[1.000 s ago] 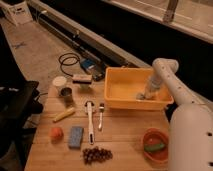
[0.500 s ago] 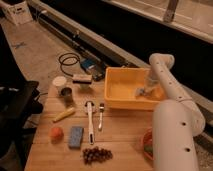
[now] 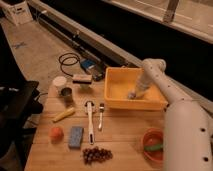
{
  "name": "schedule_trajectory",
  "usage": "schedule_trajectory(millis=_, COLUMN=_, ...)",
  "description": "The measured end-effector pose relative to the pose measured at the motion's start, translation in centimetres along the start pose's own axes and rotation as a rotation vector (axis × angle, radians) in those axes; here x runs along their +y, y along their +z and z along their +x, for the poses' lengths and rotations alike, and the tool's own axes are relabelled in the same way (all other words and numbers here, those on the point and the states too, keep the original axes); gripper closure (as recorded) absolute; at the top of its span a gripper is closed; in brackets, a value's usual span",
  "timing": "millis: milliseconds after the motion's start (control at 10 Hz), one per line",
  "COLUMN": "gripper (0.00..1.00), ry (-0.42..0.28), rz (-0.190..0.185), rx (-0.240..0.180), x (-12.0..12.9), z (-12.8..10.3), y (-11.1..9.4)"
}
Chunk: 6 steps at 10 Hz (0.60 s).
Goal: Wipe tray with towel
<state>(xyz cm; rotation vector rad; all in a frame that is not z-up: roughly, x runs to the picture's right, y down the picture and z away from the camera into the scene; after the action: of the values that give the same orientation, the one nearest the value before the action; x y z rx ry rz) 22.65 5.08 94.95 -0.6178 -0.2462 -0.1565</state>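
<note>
The yellow tray (image 3: 116, 99) sits at the back right of the wooden table. My arm reaches up from the lower right, bends at the elbow (image 3: 152, 66) and comes down into the tray. My gripper (image 3: 133, 94) is low over the tray floor, right of the tray's middle. A small pale lump at its tip (image 3: 131, 96) looks like the towel, touching the tray floor. I cannot make it out clearly.
On the table left of the tray lie a fork (image 3: 100, 116), a long white utensil (image 3: 90, 121), a banana (image 3: 64, 115), an orange fruit (image 3: 56, 133), a blue sponge (image 3: 76, 136) and grapes (image 3: 96, 155). A cup (image 3: 60, 82) and can (image 3: 67, 95) stand at the left. A red bowl (image 3: 153, 146) is front right.
My gripper has moved left across the tray floor, from near the right wall toward the middle. The arm's elbow has swung left with it.
</note>
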Motion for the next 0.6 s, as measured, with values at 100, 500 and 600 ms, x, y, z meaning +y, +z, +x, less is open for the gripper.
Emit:
schedule_trajectory(millis=100, gripper=1.00, ry=0.005, rz=-0.006, rx=-0.003, x=1.0, z=-0.3, y=0.0)
schedule_trajectory(millis=500, gripper=1.00, ry=0.058, rz=-0.031, rx=0.119, x=3.0, z=2.8, y=-2.0)
schedule_trajectory(millis=600, gripper=1.00, ry=0.071, rz=-0.032, rx=0.152, x=3.0, z=3.9, y=-2.6)
